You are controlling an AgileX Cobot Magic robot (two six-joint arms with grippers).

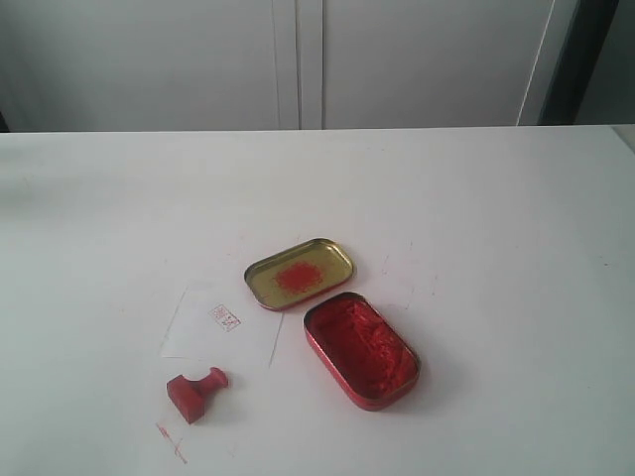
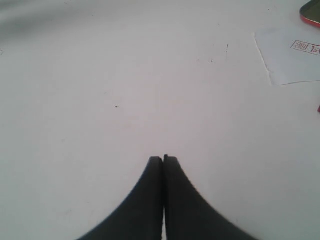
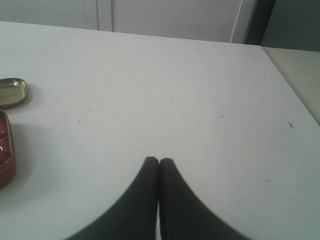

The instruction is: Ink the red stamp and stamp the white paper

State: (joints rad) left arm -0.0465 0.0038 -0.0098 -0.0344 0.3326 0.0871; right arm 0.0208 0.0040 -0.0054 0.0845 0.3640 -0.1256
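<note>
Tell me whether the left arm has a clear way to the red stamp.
Probably yes: the red stamp lies on open table, nothing touching it. The left fingers are shut and must open first.

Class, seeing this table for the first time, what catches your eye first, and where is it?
The open red ink tin, right of centre on the white table, stands out most, its red-smudged gold lid just behind it. To its left lies the white paper bearing a small red print, with the red stamp tipped on its side in front of it.
</note>
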